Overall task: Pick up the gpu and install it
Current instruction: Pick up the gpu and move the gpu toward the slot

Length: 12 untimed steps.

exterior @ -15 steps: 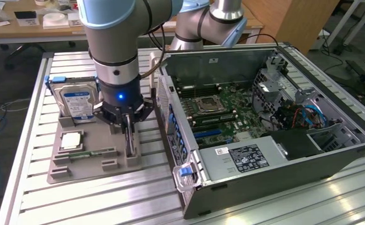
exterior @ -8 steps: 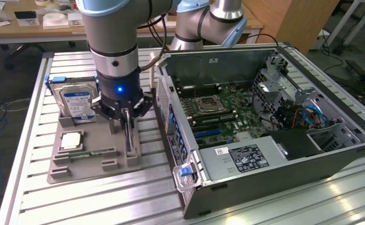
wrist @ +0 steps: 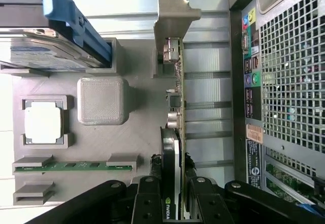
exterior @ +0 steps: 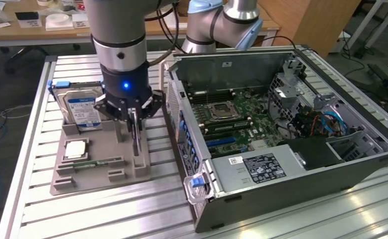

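Fingers (wrist: 148, 199) of the black gripper (exterior: 135, 130) (wrist: 175, 201) are clamped on either side of the gpu (exterior: 136, 142) (wrist: 176, 107), a thin dark green circuit card with a silver metal end bracket. The card stands upright on its edge over the grey plastic tray (exterior: 100, 177) (wrist: 142, 107) on the slatted aluminium worktop (exterior: 114, 211). It is just beside the open black computer case (exterior: 280, 124) (wrist: 289, 82). A silver hard drive with a blue-white label (exterior: 80, 107) (wrist: 45, 54), a square silver processor (exterior: 76, 148) (wrist: 44, 123) and a narrow green memory stick (exterior: 97, 163) (wrist: 71, 166) also sit in the tray.

gpu (wrist: 176, 102): thin green card, silver bracket at one end, standing on edge at grey tray (wrist: 137, 132), clamped by end effector (wrist: 175, 186).
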Available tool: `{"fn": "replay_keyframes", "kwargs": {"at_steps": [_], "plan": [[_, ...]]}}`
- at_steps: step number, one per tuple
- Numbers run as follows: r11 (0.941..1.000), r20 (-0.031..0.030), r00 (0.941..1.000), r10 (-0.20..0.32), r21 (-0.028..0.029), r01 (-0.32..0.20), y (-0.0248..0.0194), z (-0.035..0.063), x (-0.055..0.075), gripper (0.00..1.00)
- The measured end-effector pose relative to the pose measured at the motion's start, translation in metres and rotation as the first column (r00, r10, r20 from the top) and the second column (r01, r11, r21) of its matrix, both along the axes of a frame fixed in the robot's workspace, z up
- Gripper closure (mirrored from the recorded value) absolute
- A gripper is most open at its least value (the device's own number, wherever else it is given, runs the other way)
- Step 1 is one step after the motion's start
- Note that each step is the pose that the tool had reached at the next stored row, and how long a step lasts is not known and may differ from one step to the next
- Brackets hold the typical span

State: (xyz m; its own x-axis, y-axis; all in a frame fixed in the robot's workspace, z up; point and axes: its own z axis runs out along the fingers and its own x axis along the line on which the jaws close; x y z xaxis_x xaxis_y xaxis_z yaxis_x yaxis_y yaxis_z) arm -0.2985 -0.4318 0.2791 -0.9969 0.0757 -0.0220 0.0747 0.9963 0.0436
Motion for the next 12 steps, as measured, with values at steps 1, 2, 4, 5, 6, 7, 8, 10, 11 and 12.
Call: {"fn": "replay_keyframes", "kwargs": {"at_steps": [1,2,4,5,6,7,8,10,11,12], "plan": [[1.0,-0.0001,1.0,0.0,-0.0001,0.0,0.0,0.0026,0.0,0.73],[1.0,-0.0001,1.0,0.0,0.0,0.0,0.0,0.0051,0.0,0.73],[1.0,-0.0001,1.0,0.0,-0.0001,0.0,0.0,0.0097,0.0,0.73],[1.0,0.0,1.0,0.0,0.0,0.0,0.0,0.0116,0.0,0.73],[1.0,-0.0001,1.0,0.0,0.0,0.0,0.0,0.0136,0.0,0.73],[1.0,-0.0001,1.0,0.0,-0.0001,0.0,0.0,0.0158,0.0,0.73],[1.0,-0.0001,1.0,0.0,-0.0001,0.0,0.0,0.0174,0.0,0.73],[1.0,-0.0001,1.0,0.0,0.0,0.0,0.0,0.0205,0.0,0.73],[1.0,-0.0001,1.0,0.0,0.0,0.0,0.0,0.0225,0.0,0.73],[1.0,-0.0001,1.0,0.0,-0.0001,0.0,0.0,0.0249,0.0,0.73]]}}
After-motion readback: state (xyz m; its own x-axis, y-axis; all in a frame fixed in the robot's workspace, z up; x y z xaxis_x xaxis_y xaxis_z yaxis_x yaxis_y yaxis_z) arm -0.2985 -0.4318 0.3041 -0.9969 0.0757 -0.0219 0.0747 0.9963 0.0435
